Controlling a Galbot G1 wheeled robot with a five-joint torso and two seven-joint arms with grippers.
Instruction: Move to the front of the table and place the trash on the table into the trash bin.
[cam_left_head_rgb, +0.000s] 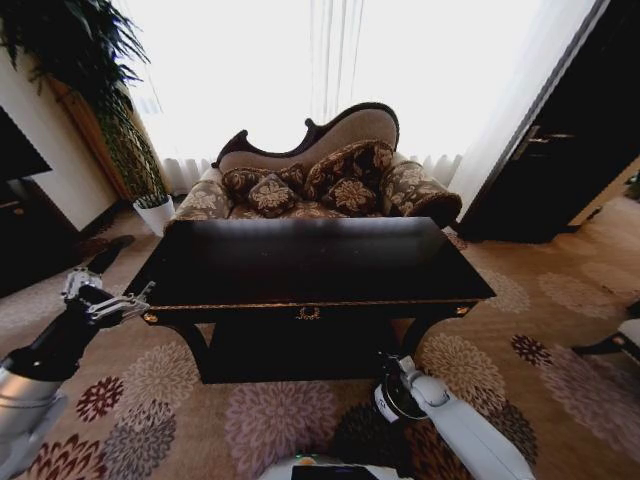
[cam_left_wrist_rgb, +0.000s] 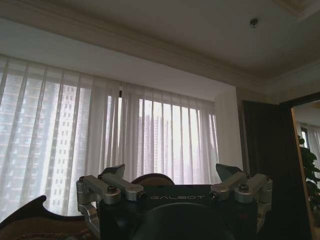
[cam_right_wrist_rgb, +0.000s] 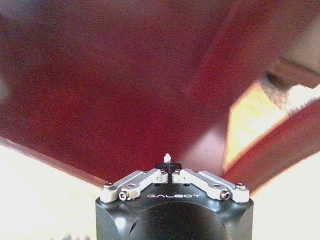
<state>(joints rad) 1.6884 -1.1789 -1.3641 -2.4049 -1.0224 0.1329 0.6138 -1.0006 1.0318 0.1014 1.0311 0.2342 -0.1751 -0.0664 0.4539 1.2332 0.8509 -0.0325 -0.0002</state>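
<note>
The glossy black table with gold trim stands straight ahead in the head view, its front edge close to me. No trash can be seen on its dark top, and the trash bin is out of view. My left gripper hovers left of the table's front left corner, at about tabletop height. In the left wrist view the left gripper is open and empty, pointing at the curtains. My right gripper sits low under the table's front edge. In the right wrist view the right gripper is shut, facing the table's underside.
A patterned sofa with cushions stands right behind the table. A white plant pot is at the back left, with a dark cabinet nearer on the left. A dark door is at the right. Flowered carpet surrounds the table.
</note>
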